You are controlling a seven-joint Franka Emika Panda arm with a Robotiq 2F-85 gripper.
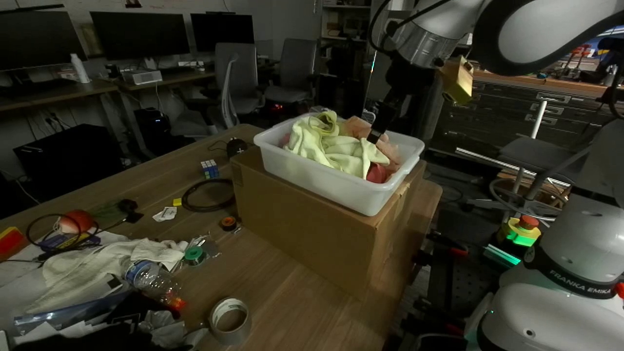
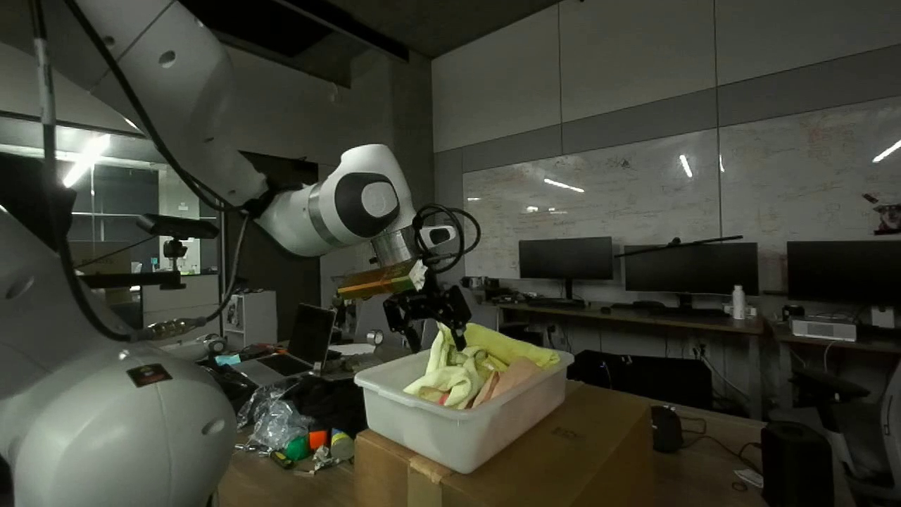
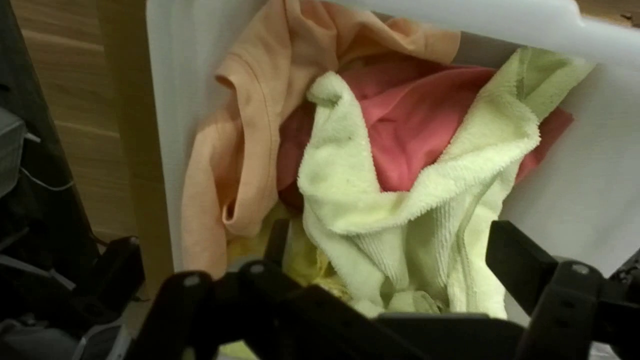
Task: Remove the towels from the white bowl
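Towels (image 1: 336, 146), rumpled, lengthwise in white bowl (image 1: 312, 176)

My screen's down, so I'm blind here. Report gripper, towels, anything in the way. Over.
Gripper open over pale green towel, contact unclear. Towel heaped in white tub, not yet out. Possible snag: red cloth partly beneath that towel.

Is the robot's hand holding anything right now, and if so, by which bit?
Nothing is held: the hand stands open, its fingers wide apart, with the pale yellow-green towel showing between them.
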